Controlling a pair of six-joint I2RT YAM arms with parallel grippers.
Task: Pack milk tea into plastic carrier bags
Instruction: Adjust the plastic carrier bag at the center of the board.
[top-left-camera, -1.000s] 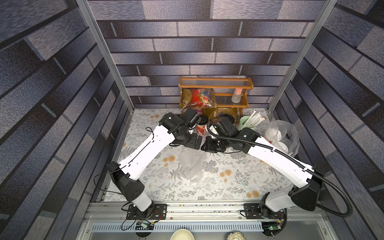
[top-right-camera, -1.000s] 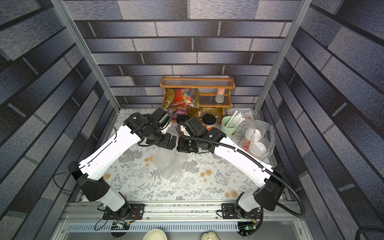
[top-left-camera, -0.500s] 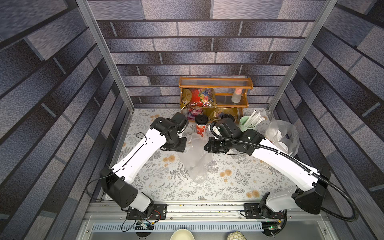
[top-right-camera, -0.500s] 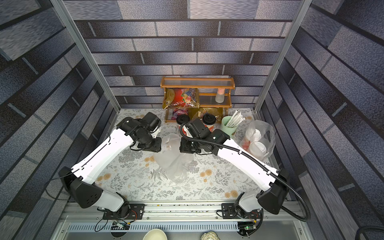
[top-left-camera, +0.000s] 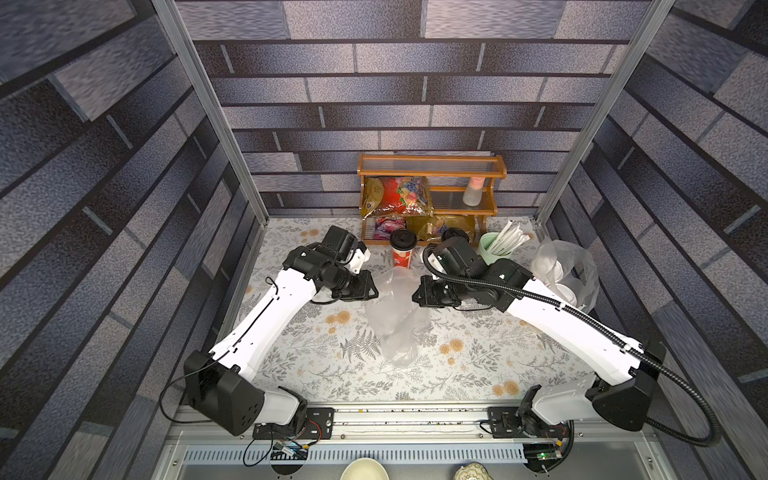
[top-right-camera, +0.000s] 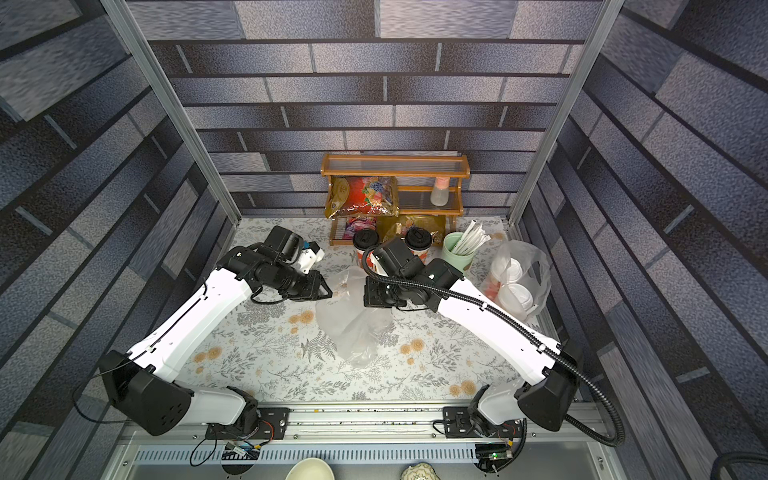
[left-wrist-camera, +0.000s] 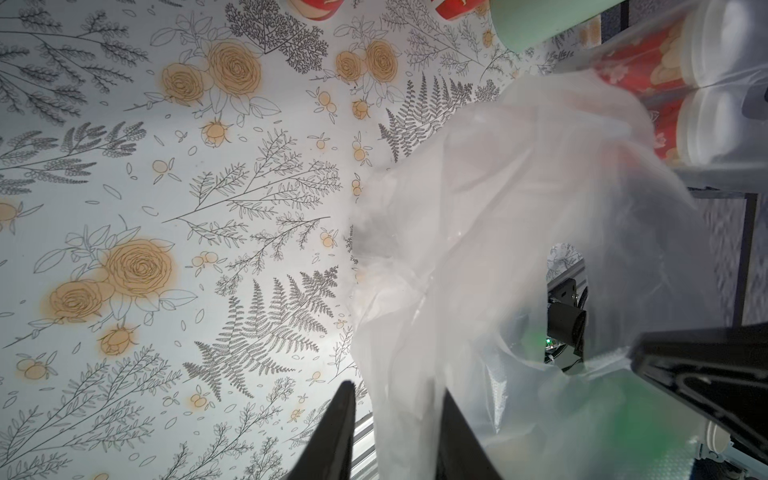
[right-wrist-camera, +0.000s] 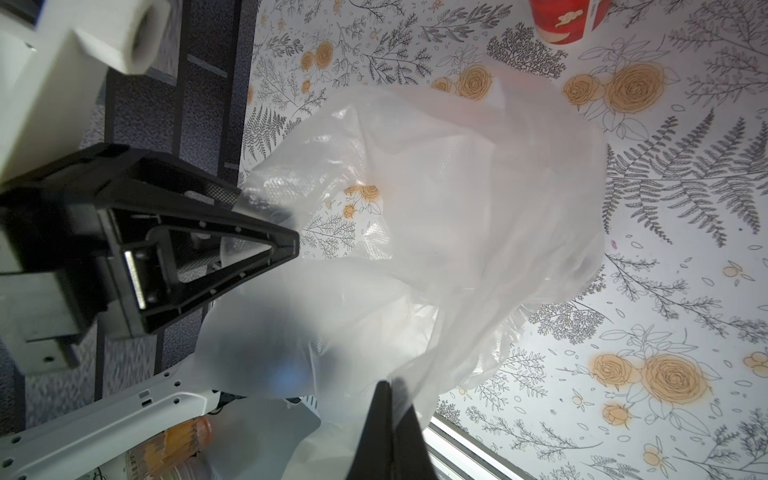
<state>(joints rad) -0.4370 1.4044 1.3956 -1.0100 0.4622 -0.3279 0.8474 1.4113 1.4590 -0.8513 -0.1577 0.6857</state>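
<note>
A clear plastic carrier bag (top-left-camera: 395, 316) (top-right-camera: 353, 320) hangs crumpled between both arms over the flowered table. My right gripper (top-left-camera: 415, 293) (right-wrist-camera: 392, 386) is shut on its film at one side. My left gripper (top-left-camera: 372, 289) (left-wrist-camera: 397, 395) has its jaws narrowed around the film at the other side, with a small gap showing. Two black-lidded red milk tea cups (top-right-camera: 365, 241) (top-right-camera: 417, 241) stand behind the arms; one is half hidden. Two white-lidded cups (top-right-camera: 513, 286) sit inside a second bag (top-left-camera: 582, 266) at the right.
A wooden shelf (top-left-camera: 432, 170) at the back wall holds snack packets (top-left-camera: 399, 195) and a pink-capped bottle (top-left-camera: 473, 193). A pale green cup of straws (top-left-camera: 492, 249) stands by the right arm's wrist. Metal posts and walls close both sides.
My left arm has barely moved its gripper at the bag's left edge. Its jaws went from wide open to narrow around the film. The right gripper stayed shut on the bag.
</note>
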